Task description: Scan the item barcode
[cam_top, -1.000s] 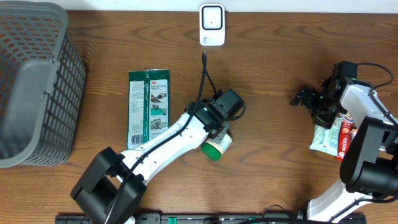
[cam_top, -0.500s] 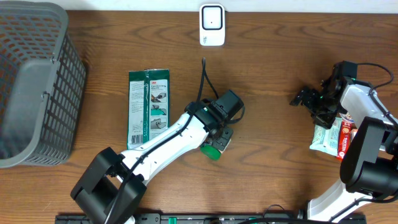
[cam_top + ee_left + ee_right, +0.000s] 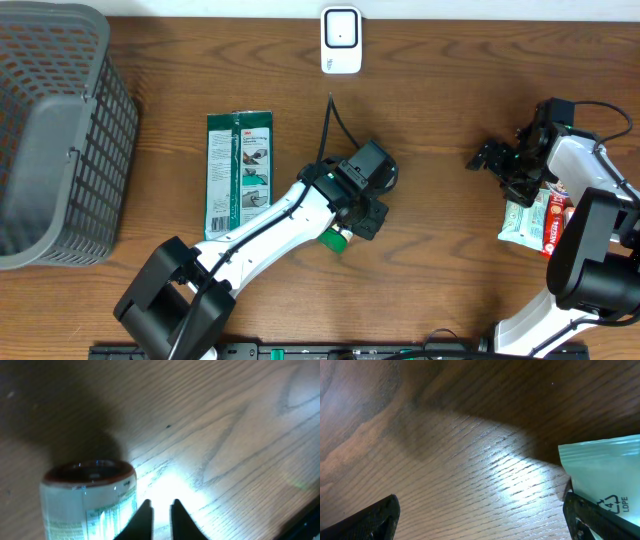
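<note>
A small white bottle with a green cap (image 3: 335, 240) lies on its side on the table, mostly hidden under my left gripper (image 3: 367, 220). In the left wrist view the bottle (image 3: 90, 495) lies just left of my left gripper (image 3: 160, 507), whose jaws are almost together with nothing between them. A white scanner (image 3: 340, 40) stands at the back edge. My right gripper (image 3: 492, 160) is wide open over bare wood at the right; in its wrist view the right gripper (image 3: 480, 515) holds nothing, and a pale green pouch (image 3: 605, 470) lies by its right finger.
A green flat package (image 3: 238, 175) lies left of the left arm. A grey mesh basket (image 3: 55, 130) fills the far left. The pale green pouch (image 3: 520, 222) and a red tube (image 3: 556, 226) lie at the right edge under the right arm.
The left gripper's jaws have closed and it has shifted over the bottle, so that only the green cap still shows from above. The right arm has not moved.
</note>
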You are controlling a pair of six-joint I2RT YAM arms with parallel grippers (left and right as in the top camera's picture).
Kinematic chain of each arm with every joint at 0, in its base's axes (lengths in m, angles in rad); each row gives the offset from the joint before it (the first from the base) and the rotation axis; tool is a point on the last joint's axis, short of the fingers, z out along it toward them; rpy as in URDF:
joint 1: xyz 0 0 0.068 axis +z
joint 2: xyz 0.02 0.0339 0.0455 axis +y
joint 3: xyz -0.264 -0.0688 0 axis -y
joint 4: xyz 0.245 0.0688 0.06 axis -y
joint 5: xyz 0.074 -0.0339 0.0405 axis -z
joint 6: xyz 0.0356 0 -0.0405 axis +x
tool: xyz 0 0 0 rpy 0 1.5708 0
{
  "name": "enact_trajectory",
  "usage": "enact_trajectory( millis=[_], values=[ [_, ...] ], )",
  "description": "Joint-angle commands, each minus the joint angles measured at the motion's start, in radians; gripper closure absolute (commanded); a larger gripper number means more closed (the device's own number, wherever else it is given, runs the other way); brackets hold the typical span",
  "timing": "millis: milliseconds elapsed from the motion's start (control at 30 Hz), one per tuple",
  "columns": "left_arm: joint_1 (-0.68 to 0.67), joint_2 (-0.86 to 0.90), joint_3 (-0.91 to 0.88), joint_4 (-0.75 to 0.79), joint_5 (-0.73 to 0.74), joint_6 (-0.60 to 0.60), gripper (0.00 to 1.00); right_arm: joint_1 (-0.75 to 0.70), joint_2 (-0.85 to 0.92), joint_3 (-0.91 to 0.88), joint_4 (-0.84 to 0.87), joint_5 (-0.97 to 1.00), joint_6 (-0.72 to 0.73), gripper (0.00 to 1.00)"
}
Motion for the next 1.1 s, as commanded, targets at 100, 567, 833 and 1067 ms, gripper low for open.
enact_trajectory(
  millis=[100,567,833,1067],
  values=[
    [0.006,-0.020,0.051,0.003,-0.124,0.005,0.92,-0.001,-0.025,0.016,-0.001,0.012,-0.013,0.01],
    [0.091,-0.016,0.006,-0.116,-0.319,0.005,0.93,-0.001,-0.025,0.016,-0.002,0.012,-0.013,0.01],
    [0.090,0.028,-0.007,-0.116,-0.318,0.005,0.93,-0.001,-0.025,0.016,-0.002,0.012,-0.013,0.01],
    [0.090,0.042,-0.007,-0.114,-0.204,0.006,0.92,-0.001,-0.025,0.016,-0.001,0.012,-0.013,0.01]
  ],
)
